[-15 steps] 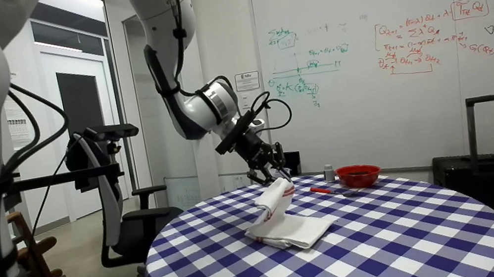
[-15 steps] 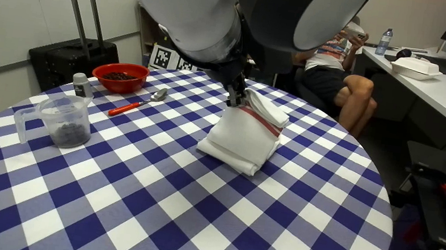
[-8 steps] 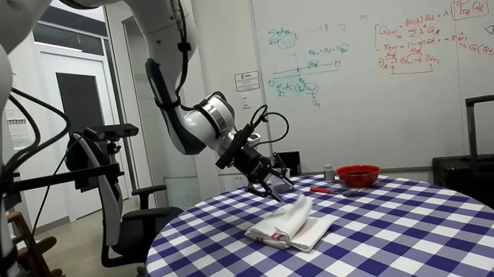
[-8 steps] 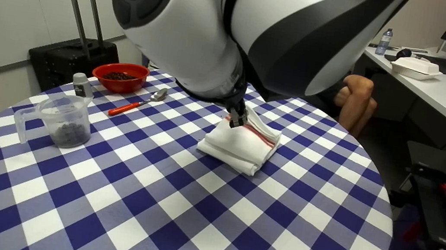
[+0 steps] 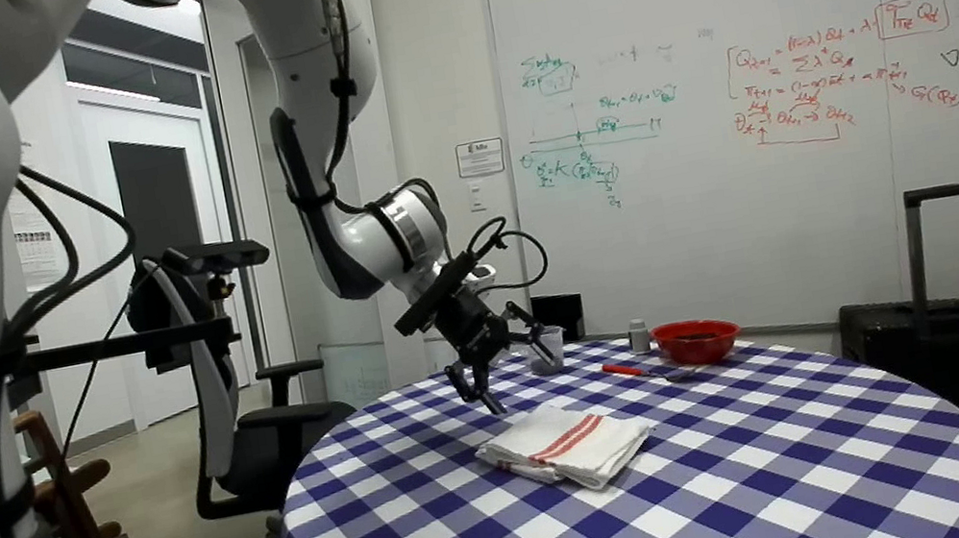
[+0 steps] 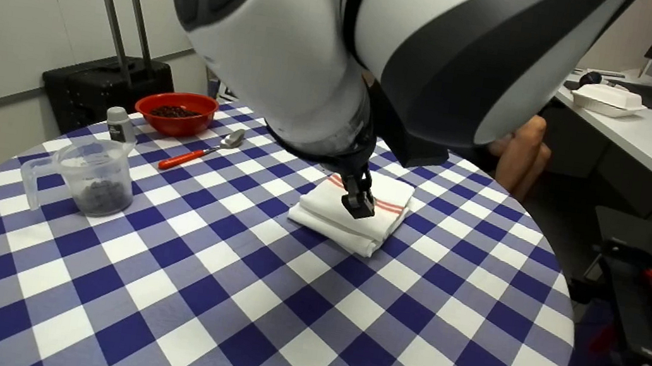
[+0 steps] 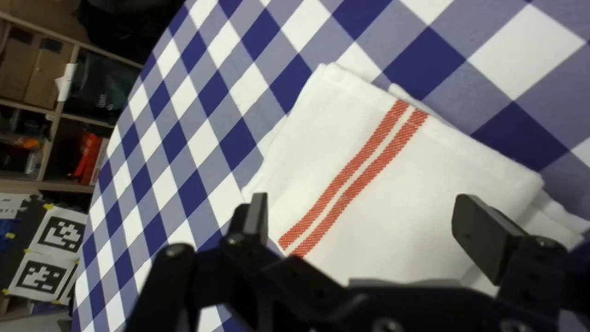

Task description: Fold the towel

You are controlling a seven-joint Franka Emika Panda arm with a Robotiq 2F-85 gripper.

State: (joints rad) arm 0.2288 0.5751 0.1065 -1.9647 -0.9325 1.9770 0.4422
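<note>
The white towel (image 7: 428, 184) lies folded into a flat, layered rectangular pad on the checkered tablecloth. Two red stripes (image 7: 355, 177) run across its top layer. Both exterior views show the towel (image 5: 582, 442) as a low stack, its layered edge toward the camera in an exterior view (image 6: 332, 230). My gripper (image 7: 366, 217) is open, its black fingers spread wide, with nothing held between them. In an exterior view the gripper (image 5: 522, 384) hangs tilted just above the towel's far-left side, apart from it. It hides part of the stripes in an exterior view (image 6: 359, 204).
A measuring cup (image 6: 100, 180) with dark contents, a small grey bottle (image 6: 120, 125), a red-handled spoon (image 6: 181, 159) and a red bowl (image 6: 177, 127) stand on the same round table. Beyond the table is a black suitcase (image 5: 952, 355).
The gripper has opened and let go of the towel's striped end, which has dropped flat over the stack. The gripper has moved back and sideways, left in one view, right and down in another.
</note>
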